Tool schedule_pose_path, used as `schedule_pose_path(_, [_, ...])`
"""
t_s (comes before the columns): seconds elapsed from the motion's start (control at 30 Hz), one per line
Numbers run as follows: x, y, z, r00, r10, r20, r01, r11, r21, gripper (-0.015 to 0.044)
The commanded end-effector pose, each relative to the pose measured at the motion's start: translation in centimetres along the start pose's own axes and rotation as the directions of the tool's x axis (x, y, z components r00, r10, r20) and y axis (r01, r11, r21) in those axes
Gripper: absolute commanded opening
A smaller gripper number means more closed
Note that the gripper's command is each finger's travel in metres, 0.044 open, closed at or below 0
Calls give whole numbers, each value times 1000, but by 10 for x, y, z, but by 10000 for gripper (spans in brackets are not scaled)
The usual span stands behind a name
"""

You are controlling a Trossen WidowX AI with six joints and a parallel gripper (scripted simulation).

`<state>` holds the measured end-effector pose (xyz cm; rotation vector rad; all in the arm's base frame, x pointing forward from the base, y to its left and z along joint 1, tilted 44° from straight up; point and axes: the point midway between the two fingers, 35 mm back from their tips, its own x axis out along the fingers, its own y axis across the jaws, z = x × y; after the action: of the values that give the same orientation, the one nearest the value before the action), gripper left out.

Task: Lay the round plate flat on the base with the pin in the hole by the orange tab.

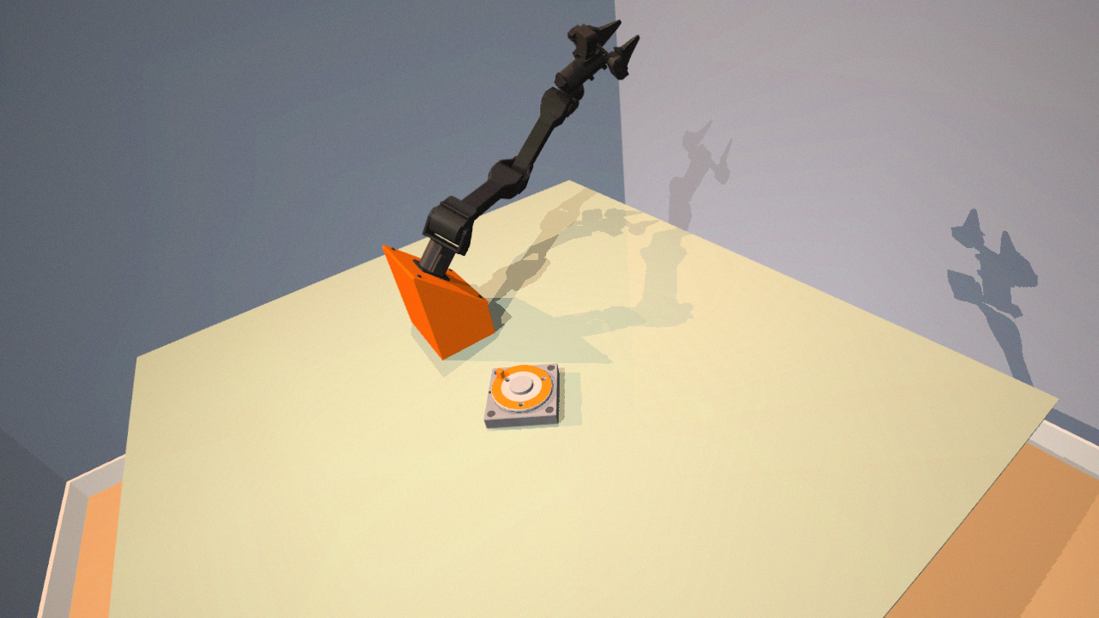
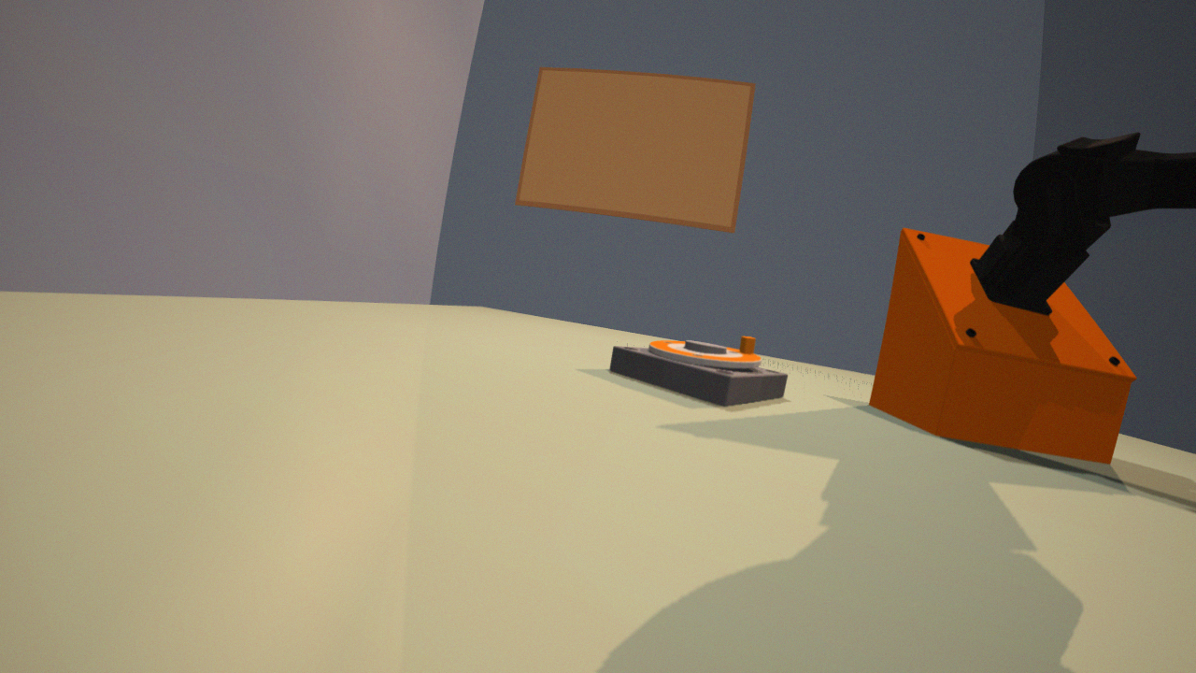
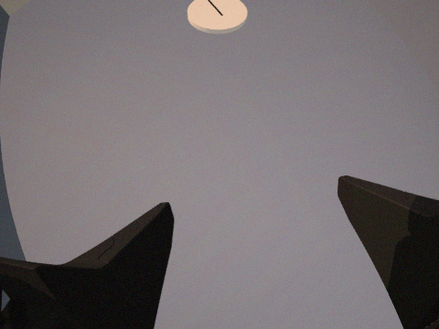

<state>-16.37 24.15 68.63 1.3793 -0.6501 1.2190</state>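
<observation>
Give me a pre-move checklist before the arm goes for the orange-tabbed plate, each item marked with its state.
1. Gripper open with nothing between the fingers: ok.
2. No part of the robot touching the plate; arm raised high toward the wall, far from it: ok.
3. Plate seated around the central post: ok.
4. Plate lying flat on the base: not ok, it looks tilted in the exterior view.
5. Orange tab visible for grasping: ok.
6. Pin's position relative to the hole: cannot tell, too small.

Orange-white plate (image 1: 523,388), grey base (image 1: 519,415), black arm (image 1: 530,149), orange mount (image 1: 446,311).
</observation>
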Motion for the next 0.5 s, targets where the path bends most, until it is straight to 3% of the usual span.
schedule_pose_path(0.0, [2, -2, 6, 1000, 0, 13, 0, 1000, -1, 374])
schedule_pose_path(0.1, [23, -24, 75, 990, -40, 139, 44, 999, -29, 295])
schedule_pose_path(0.27, [32, -48, 123, 971, -115, 210, 130, 989, -63, 164])
schedule_pose_path(0.47, [36, -116, 228, 889, -306, 341, 359, 928, -103, 6])
